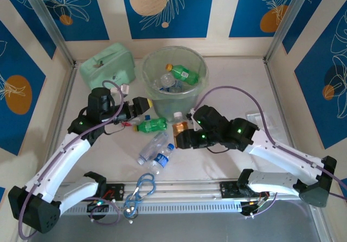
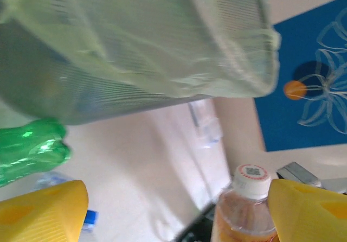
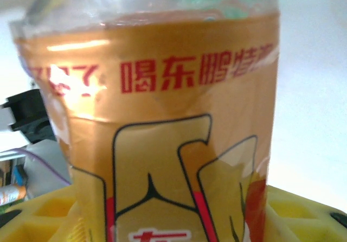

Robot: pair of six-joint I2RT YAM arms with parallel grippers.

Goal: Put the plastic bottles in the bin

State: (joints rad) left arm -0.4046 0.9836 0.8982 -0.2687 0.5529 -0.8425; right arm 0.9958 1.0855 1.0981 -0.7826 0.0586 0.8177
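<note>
The bin, a round pale-green bucket, stands at the back centre with a green bottle and clear ones inside. Just in front of it, held up off the table, is an orange-labelled bottle with a white cap, and my right gripper is shut on it; in the right wrist view its label sits between the yellow fingers. My left gripper hangs open beside the bin's left wall, with nothing between its fingers. A green bottle and clear ones, one of them blue-labelled, lie on the table.
A mint-green zip case sits at the back left. A coiled blue cord lies near the front rail. Metal frame posts and patterned walls close in the sides and back.
</note>
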